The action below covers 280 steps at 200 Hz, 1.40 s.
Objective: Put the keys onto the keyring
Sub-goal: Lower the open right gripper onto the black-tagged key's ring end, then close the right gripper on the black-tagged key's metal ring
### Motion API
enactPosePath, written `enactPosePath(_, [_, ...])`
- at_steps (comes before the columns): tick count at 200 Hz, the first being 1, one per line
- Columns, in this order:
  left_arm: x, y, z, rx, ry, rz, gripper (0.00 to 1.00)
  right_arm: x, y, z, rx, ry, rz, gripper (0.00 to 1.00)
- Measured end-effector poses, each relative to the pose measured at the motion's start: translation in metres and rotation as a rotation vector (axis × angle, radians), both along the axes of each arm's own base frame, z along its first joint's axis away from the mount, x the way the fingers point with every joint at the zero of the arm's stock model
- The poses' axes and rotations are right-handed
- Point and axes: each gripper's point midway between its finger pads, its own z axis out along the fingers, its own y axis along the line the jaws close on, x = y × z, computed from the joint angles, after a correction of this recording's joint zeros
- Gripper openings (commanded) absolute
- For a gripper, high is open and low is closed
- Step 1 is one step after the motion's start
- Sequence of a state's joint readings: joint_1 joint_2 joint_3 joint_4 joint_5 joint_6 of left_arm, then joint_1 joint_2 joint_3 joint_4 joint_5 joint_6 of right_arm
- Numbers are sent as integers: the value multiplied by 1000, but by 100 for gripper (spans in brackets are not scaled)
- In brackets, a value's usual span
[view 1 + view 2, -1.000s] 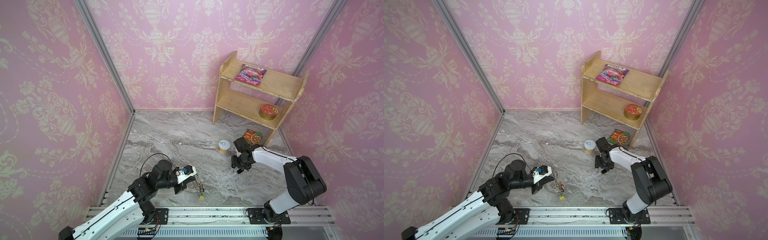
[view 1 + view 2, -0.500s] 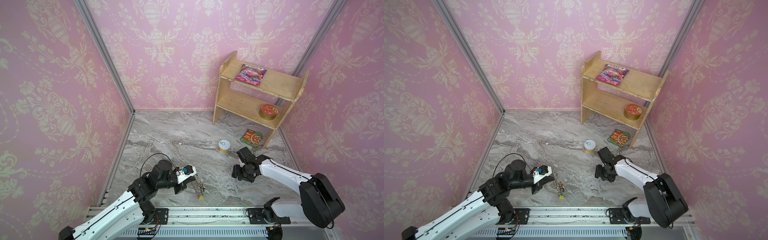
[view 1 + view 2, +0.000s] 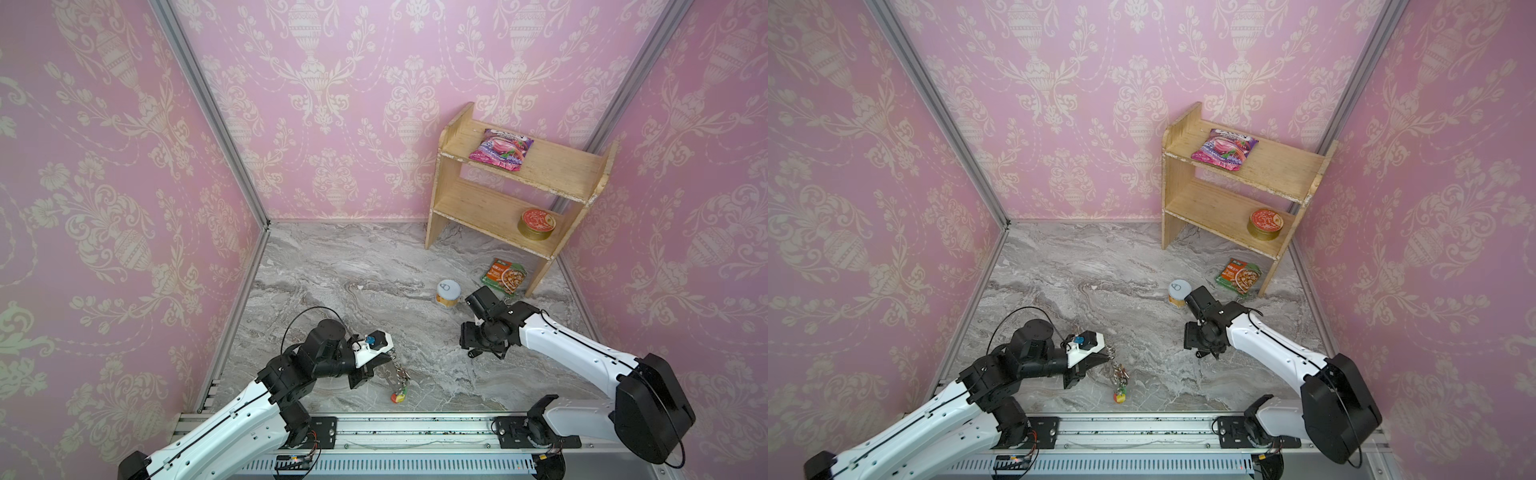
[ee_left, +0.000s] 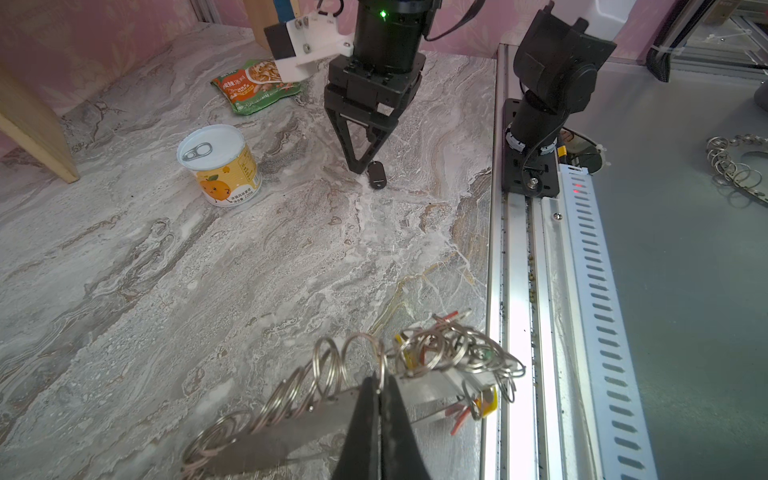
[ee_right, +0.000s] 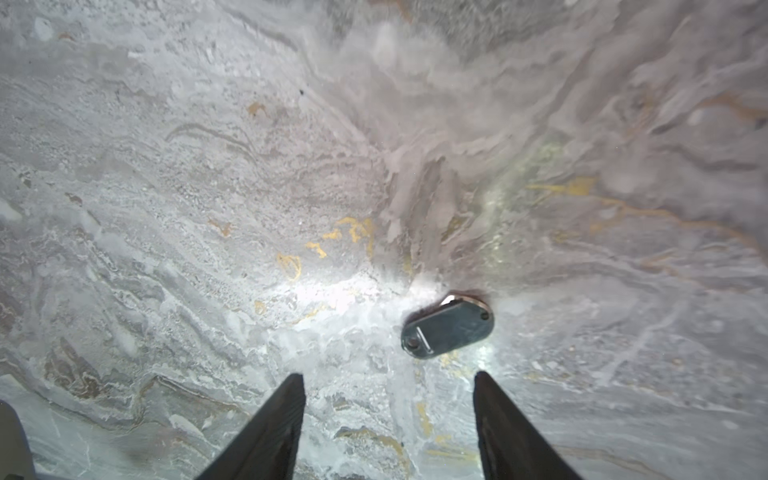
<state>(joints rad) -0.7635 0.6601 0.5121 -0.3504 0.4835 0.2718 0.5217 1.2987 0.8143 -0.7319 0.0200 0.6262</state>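
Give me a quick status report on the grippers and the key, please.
Left gripper shut on the keyring. Right gripper open, poised at the key. Key flat on the marble, not gripped. Tin can stands off to one side.

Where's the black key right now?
The black key lies flat on the marble tabletop on the right side, just beyond the tips of the open right gripper, untouched; the orange can stands close by.

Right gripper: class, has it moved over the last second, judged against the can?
Yes. In a top view the right gripper has shifted away from the can, toward the front rail, fingers open near the key.
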Motion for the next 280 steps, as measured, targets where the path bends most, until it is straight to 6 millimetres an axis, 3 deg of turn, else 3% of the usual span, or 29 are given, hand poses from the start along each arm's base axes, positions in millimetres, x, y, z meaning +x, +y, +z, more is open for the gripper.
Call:
enactPosePath(46, [-1, 1, 1, -2, -2, 0, 0, 9, -21, -20, -31, 42, 18, 48])
enactPosePath(93, [-2, 2, 2, -4, -4, 0, 0, 9, -24, -40, -56, 110, 113, 45])
enactPosePath(280, [-3, 3, 3, -6, -6, 0, 0, 5, -19, -46, -11, 145, 202, 29])
